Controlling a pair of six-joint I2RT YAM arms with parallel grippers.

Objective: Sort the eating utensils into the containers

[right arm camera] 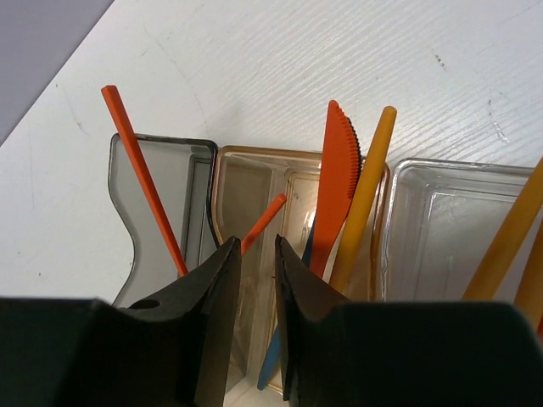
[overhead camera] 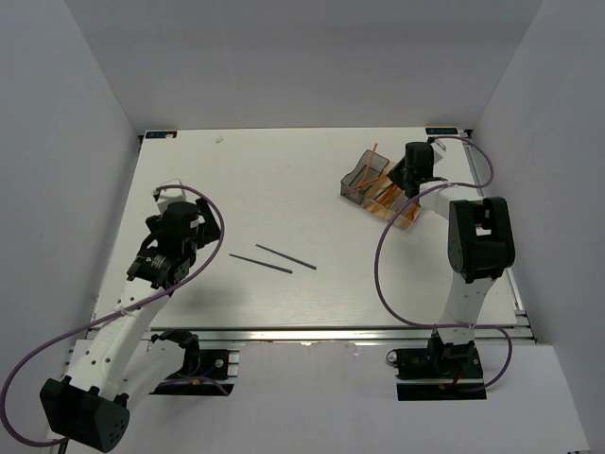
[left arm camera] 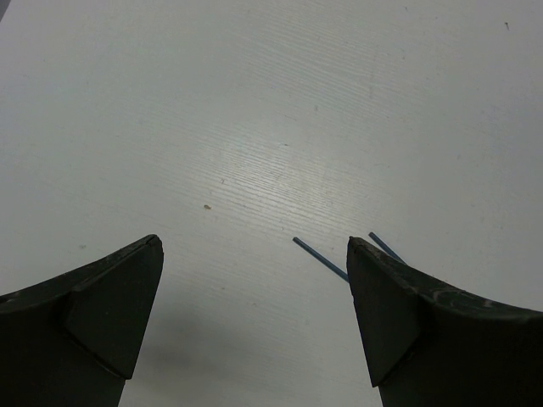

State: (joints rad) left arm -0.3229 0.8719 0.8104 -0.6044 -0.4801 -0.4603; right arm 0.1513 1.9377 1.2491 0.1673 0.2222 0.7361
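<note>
Two dark sticks [overhead camera: 285, 257] are lying out on the worktop [overhead camera: 284, 189], well apart from the containers [overhead camera: 378, 189] on the left arm's side, so I'm guessing the sorting's nearly done. The right gripper [right arm camera: 257, 242] is hanging right over the containers, above the wall between the smoky grey bin [right arm camera: 140, 263] and the amber bin [right arm camera: 254, 178]. Its jaws are sitting nearly together with just a slit showing. A short red stick [right arm camera: 267, 216] is poking out from behind one finger, and I can't tell if it's pinching it. If it's dropping that one, I'd be checking the tip's inside one bin, then lifting straight up to avoid snagging the orange knife [right arm camera: 339, 170]. The left gripper [left arm camera: 254, 244] is spread wide and holding nothing, hovering far from the containers with the sticks just beside one finger.
</note>
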